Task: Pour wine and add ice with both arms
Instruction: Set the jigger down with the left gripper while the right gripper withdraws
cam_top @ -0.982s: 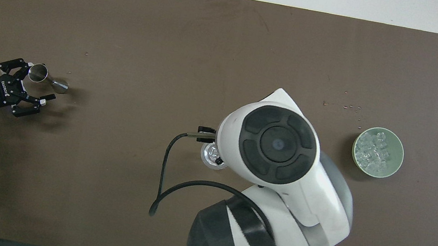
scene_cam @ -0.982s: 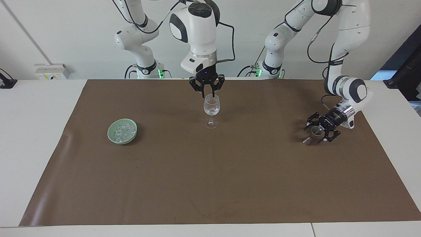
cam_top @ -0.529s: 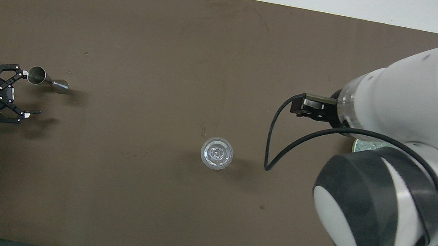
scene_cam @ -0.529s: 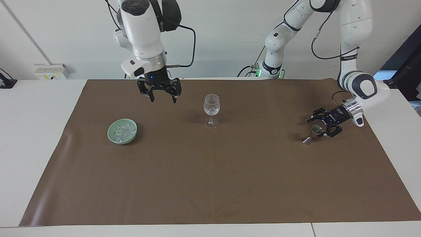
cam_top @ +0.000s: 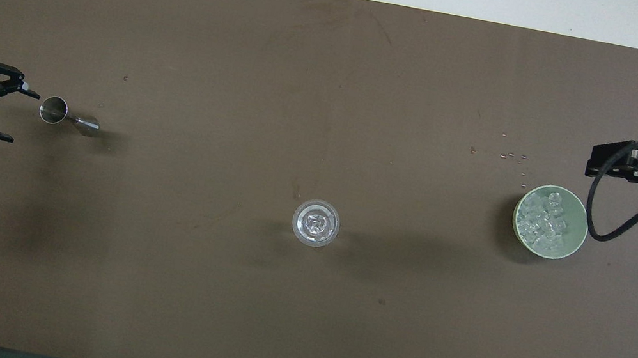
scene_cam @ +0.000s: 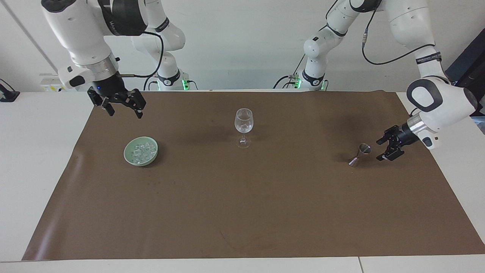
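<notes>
wine glass stands upright mid-mat, ice visible in its bowl. remaining ice lies in the pale green bowl, toward the right arm's end. right gripper hangs raised over the mat's edge near that bowl, fingers spread, empty. left gripper sits low just beside the metal jigger, fingers wide, not touching it.
</notes>
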